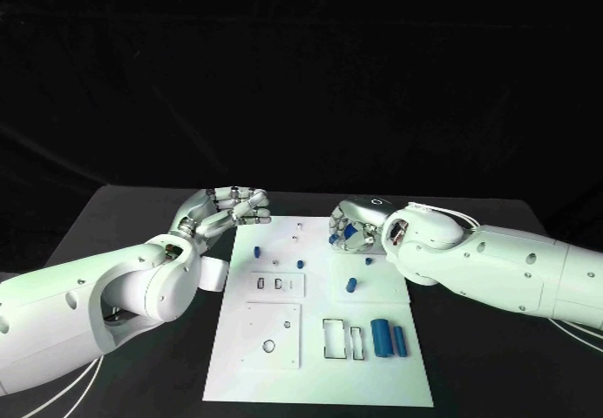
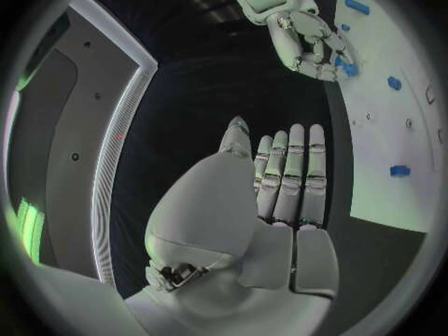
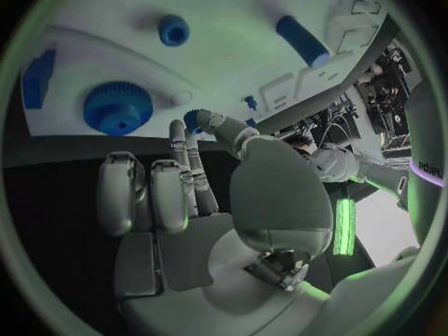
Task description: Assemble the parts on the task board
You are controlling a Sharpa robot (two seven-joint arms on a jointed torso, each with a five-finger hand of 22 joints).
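Head view shows the right hand (image 1: 355, 228) pinching a small blue part (image 1: 337, 236) over the white board's (image 1: 377, 383) far edge, left hand (image 1: 236, 207) beside that board's far-left corner, fingers together, empty.

The black table (image 1: 113, 218) takes up the near scene, its bare top showing left and right of the middle and along the far edge. Behind it hangs a dark backdrop (image 1: 301, 87) across the whole far side.
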